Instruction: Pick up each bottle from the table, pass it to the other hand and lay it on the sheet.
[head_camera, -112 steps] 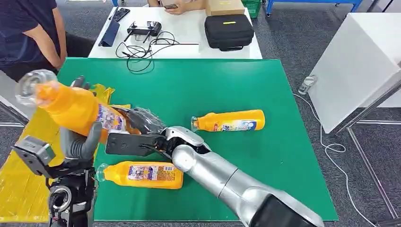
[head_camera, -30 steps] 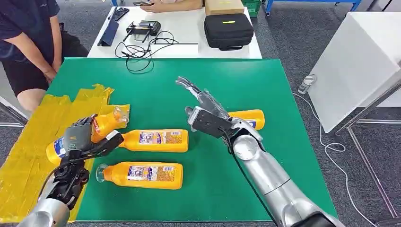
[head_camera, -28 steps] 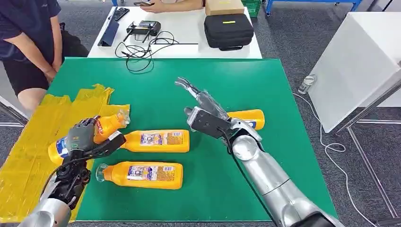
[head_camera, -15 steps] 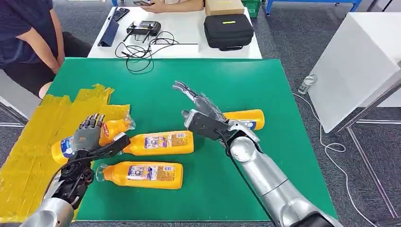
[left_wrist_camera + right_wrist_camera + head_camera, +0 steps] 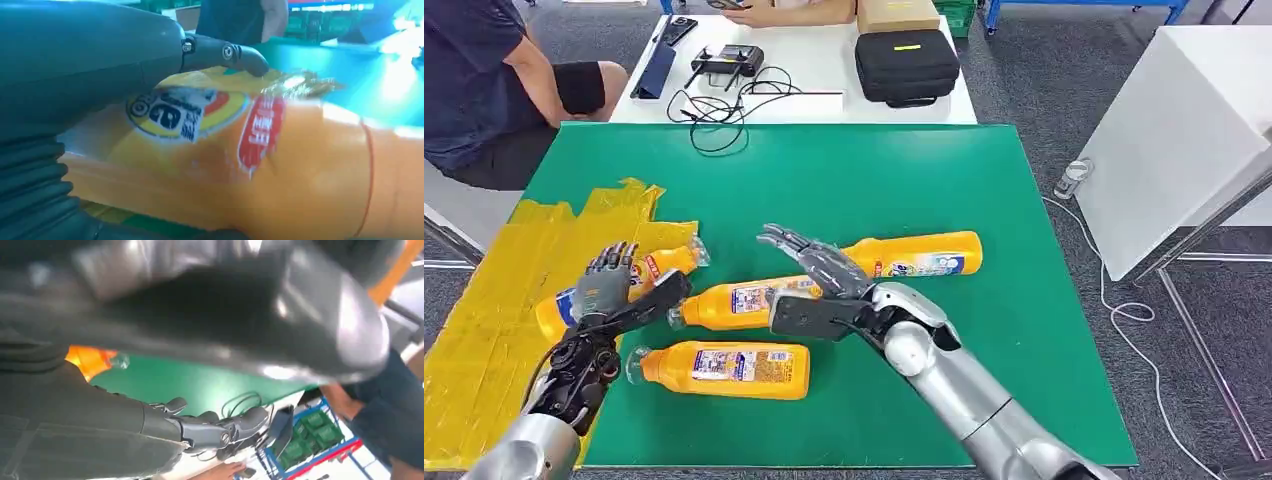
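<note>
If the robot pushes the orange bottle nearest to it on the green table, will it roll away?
Probably. The nearest orange bottle lies on its side on the smooth green table and looks rounded, so a sideways nudge could roll it. It looks full, so likely heavy-ish. Its glossy plastic may be slippery.

the left hand (image 5: pixel 607 285) covers the middle of the bottle on the sheet (image 5: pixel 656 266). the right hand (image 5: pixel 816 270) hides part of the middle bottle (image 5: pixel 734 303).

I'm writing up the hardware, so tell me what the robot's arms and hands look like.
Both arms are glossy silver tubes. The right hand has a black wrist block and grey translucent-looking fingers. The left hand is dark grey, with thin black cables along its black wrist and a ribbed grey cover.
</note>
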Robot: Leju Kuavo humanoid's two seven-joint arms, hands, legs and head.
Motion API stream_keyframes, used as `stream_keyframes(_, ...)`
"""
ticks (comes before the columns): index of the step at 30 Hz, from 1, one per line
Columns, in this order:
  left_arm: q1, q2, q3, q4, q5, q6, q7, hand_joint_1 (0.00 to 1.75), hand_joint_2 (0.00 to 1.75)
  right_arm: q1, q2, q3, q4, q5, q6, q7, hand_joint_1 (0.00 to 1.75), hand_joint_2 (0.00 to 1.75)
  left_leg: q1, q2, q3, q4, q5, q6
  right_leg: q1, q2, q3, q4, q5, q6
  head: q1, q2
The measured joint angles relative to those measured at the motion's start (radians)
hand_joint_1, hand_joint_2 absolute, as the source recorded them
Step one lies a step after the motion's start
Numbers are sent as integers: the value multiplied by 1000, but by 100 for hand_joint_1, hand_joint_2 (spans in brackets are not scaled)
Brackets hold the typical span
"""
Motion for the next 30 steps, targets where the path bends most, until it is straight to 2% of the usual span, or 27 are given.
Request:
stream_keyframes(3,-4,3,34,0,100,13,-71,0,0,7,3,40,-1,31,-12,10,0,175,0,0,0,0,0,0,1,0,0,0,0,0,0,0)
stream_keyframes(6,-19,6,87,-5,258,5,-206,0,0,20,5,91,-15,68,-29,37,0,175,0,0,0,0,0,0,1,0,0,0,0,0,0,0)
stream_keyframes(12,-58,5,182,-80,534,-39,-417,0,0,62,6,208,-97,152,-73,176,0,175,0,0,0,0,0,0,1,0,0,0,0,0,1,0)
stream_keyframes(17,-68,0,198,-149,653,-33,-460,0,0,97,29,248,-143,215,-80,259,0,175,0,0,0,0,0,0,1,0,0,0,0,0,0,0)
stream_keyframes(25,-29,-2,179,-234,778,24,-474,0,0,113,61,280,-133,257,-80,271,0,175,0,0,0,0,0,0,1,0,0,0,0,0,0,0)
stream_keyframes(30,-6,-2,164,-266,823,41,-473,0,0,109,78,287,-68,294,-104,324,0,175,0,0,0,0,0,0,1,0,0,0,0,0,1,0)
